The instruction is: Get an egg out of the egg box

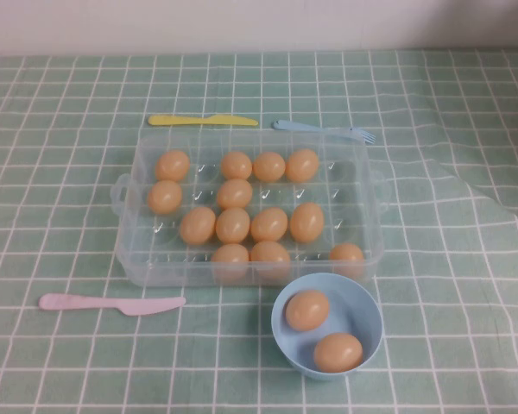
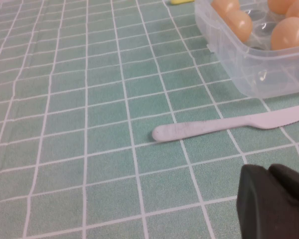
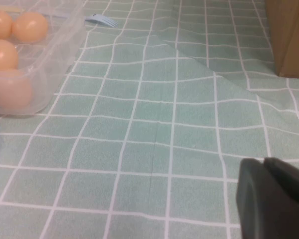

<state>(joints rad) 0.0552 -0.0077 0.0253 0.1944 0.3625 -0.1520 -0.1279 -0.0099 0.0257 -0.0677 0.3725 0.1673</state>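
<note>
The clear plastic egg box (image 1: 356, 186) lies mid-table with several orange-tan eggs in its cups, one of them an egg (image 1: 233, 224) near its middle. Its near left corner (image 2: 254, 74) shows in the left wrist view, its right end (image 3: 50, 64) in the right wrist view. My left gripper (image 2: 269, 170) is shut and empty, high over the cloth near the table's front left, short of the pink knife. My right gripper (image 3: 263, 162) is shut and empty over bare cloth, well to the right of the box. Neither gripper touches an egg.
A light-blue bowl (image 1: 367, 304) in front of the box holds two eggs (image 1: 307, 310). A pink knife (image 1: 112, 303) lies front left; a yellow knife (image 1: 203, 121) and a blue fork (image 1: 324, 128) lie behind the box. A brown box (image 3: 289, 35) stands far right. The cloth is creased there.
</note>
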